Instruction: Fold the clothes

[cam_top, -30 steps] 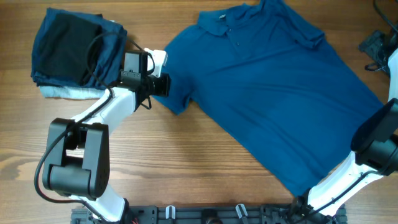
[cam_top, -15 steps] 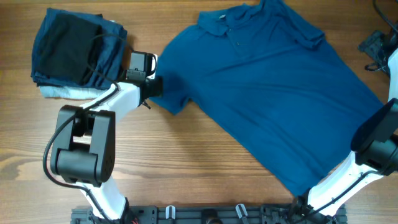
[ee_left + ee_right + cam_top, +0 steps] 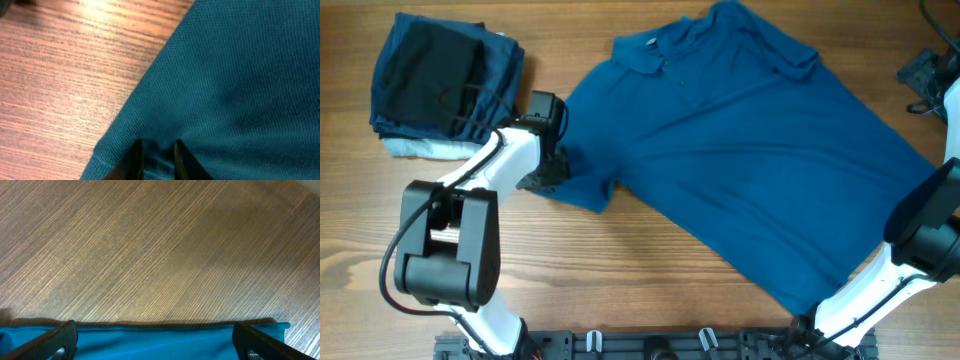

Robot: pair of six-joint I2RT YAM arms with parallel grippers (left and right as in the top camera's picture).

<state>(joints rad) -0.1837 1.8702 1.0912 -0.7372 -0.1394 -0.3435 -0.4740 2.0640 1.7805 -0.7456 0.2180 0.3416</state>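
Overhead, the shirt [image 3: 760,160] has slid toward the folded pile [image 3: 435,85] since a moment ago, collar and all. My left gripper [image 3: 550,172] sits on the sleeve, just beside that pile. I judge the drag is straightening the cloth on the bench [image 3: 650,280] for folding.

At my left wrist, narrow jaws pinch a ridge of shirt.

At my right wrist, my right gripper [image 3: 155,337] stands spread wide over the hem, well away from the pile, holding nothing.

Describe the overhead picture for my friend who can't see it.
A blue polo shirt lies spread at a slant across a wooden table. The left gripper is at its short sleeve, and a stack of dark folded clothes sits in the far left corner.
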